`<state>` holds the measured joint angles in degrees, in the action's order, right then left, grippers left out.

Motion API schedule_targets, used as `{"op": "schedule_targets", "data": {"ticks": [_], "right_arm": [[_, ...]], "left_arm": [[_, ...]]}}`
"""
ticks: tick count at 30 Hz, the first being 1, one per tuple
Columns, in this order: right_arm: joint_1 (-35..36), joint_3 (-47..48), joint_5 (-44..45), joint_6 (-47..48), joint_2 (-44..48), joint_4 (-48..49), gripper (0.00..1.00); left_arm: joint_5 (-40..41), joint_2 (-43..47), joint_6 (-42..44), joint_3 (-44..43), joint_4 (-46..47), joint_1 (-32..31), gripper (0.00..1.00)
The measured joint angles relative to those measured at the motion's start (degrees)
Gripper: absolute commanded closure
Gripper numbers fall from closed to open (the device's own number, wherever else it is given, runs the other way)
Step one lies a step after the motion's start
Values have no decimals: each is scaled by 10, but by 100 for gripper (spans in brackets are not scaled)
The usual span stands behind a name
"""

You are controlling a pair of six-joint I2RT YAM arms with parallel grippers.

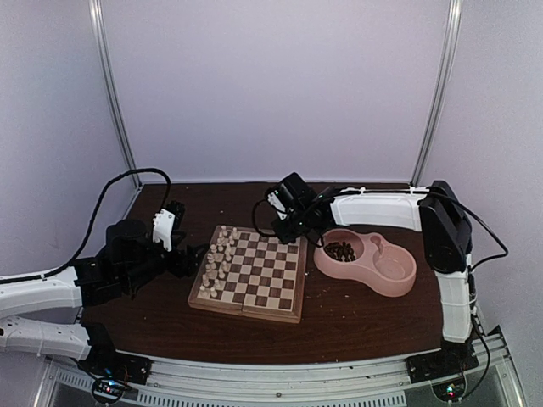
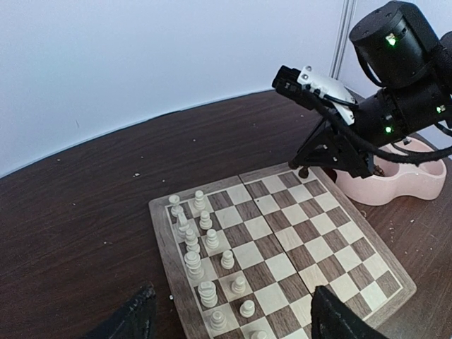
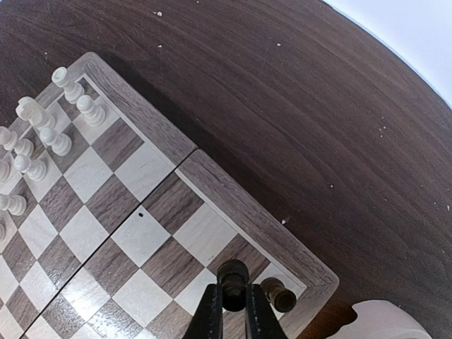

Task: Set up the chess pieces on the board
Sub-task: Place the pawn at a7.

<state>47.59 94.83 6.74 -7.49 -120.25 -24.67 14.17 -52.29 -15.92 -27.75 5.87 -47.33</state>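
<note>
Starting nearest the arm bases, the left fingers (image 2: 339,321) stand wide apart and hold nothing, low beside the left edge of the board (image 1: 246,309), which lies flat on the table (image 1: 356,326). Cream pieces (image 1: 217,259) stand upright in two rows along that left side. To the right of the board, the bowl (image 1: 399,284) holds a heap of dark pieces (image 1: 341,251) in its left compartment. At the board's far right corner, the right fingers (image 3: 210,314) are pinched narrow on a dark piece (image 3: 233,274), gripped just below its round head. Its long axis appears vertical, head up and base toward the board. Whether the base touches the square cannot be told. A second dark piece (image 3: 277,294) stands just beside it on the corner square. Judged as small turned wood, these pieces should be light, rigid and smooth, narrow at the foot and easily toppled. The neck under the head, taken from above, looks the soundest hold.
</note>
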Motion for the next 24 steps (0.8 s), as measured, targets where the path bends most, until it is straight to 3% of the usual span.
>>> {"op": "schedule_targets", "data": {"ticks": [24], "right_arm": [[-4,26,-5,0,-49,-26,90]], "left_arm": [[-1,-2,0,0,0,0,25]]}}
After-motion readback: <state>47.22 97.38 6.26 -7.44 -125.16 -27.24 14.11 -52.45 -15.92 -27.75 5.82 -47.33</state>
